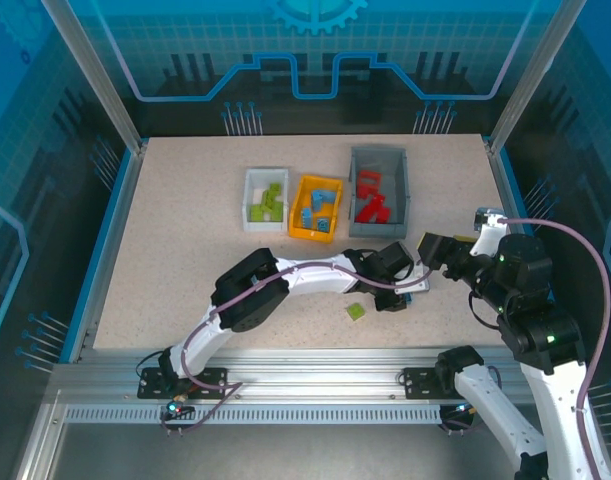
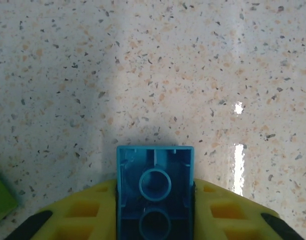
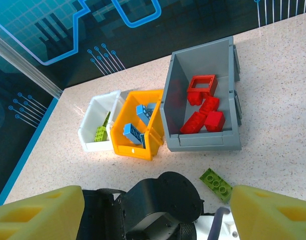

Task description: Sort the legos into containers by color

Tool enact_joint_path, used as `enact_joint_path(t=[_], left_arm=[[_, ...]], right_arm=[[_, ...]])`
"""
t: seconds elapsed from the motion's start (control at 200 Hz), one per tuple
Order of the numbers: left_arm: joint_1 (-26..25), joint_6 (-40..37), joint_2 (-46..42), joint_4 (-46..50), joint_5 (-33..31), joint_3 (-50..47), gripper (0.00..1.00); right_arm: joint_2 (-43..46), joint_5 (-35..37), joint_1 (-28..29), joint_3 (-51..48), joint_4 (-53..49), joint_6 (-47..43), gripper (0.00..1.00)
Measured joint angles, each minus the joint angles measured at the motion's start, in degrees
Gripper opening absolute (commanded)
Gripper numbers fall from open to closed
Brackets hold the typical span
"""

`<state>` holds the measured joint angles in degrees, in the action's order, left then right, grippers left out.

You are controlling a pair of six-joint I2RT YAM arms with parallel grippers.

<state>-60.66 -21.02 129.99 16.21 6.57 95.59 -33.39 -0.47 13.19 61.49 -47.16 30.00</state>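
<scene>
L jaws pinch a blue lego point(image 2: 155, 180) low over the desk point(image 2: 142, 75), w/ a green lego point(image 1: 356, 312) just beside. R jaws spread wide. White bin point(image 1: 263, 227), orange bin point(image 1: 296, 210) and grey bin point(image 1: 378, 158) sit in a row farther back w/ greens, blues, reds.

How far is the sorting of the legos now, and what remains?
Done: green legos lie in the white bin, blue ones in the orange bin, red ones in the grey bin. In hand: the left tool grips a blue brick. Left: that brick and one green brick lying on the table.
</scene>
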Motion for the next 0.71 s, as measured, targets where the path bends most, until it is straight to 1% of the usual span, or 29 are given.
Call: enact_joint_path(t=[0.105, 0.22, 0.295, 0.375, 0.42, 0.48, 0.51, 0.525, 0.545, 0.615, 0.705], left_arm=[[0.00, 1.86, -3.61, -2.43, -1.38, -5.75, 0.20], [0.85, 6.40, -11.47, -3.96, -2.80, -14.10, 0.20], [2.67, 10.67, -17.81, -4.83, -3.54, -18.08, 0.20], [7.19, 16.63, -25.86, -5.55, -3.78, -21.29, 0.20], [10.47, 19.52, -29.16, -5.53, -3.87, -21.55, 0.19], [15.80, 23.56, -32.33, -5.64, -4.28, -21.16, 0.19], [18.43, 25.59, -33.11, -5.33, -4.52, -20.63, 0.19], [19.80, 26.27, -33.31, -5.07, -4.63, -20.22, 0.19], [21.77, 27.63, -33.31, -4.50, -4.90, -19.43, 0.19], [26.47, 30.82, -31.78, -2.05, -5.46, -16.70, 0.19], [29.99, 33.75, -27.50, 0.33, -5.66, -12.57, 0.19]], right_arm=[[-0.42, 0.00, 0.00, 0.00, 0.02, -0.02, 0.76], [-1.57, -0.96, -0.02, -0.20, 0.59, -0.26, 0.73], [-2.56, -2.82, 0.00, -0.81, 2.05, -0.76, 0.72], [-4.42, -4.31, 1.36, -1.62, 3.96, -1.66, 0.72], [-5.97, -4.07, 3.93, -1.75, 5.09, -2.08, 0.72], [-8.52, -2.45, 9.66, -1.75, 6.56, -2.89, 0.72], [-10.27, -0.59, 13.90, -1.75, 7.54, -3.39, 0.72], [-10.62, 0.04, 14.88, -1.75, 7.85, -3.52, 0.72], [-12.17, 1.22, 18.25, -1.75, 8.72, -3.87, 0.72], [-15.93, 4.52, 24.85, -1.64, 10.36, -4.66, 0.72], [-20.92, 8.02, 30.58, -1.38, 13.20, -4.81, 0.72]])
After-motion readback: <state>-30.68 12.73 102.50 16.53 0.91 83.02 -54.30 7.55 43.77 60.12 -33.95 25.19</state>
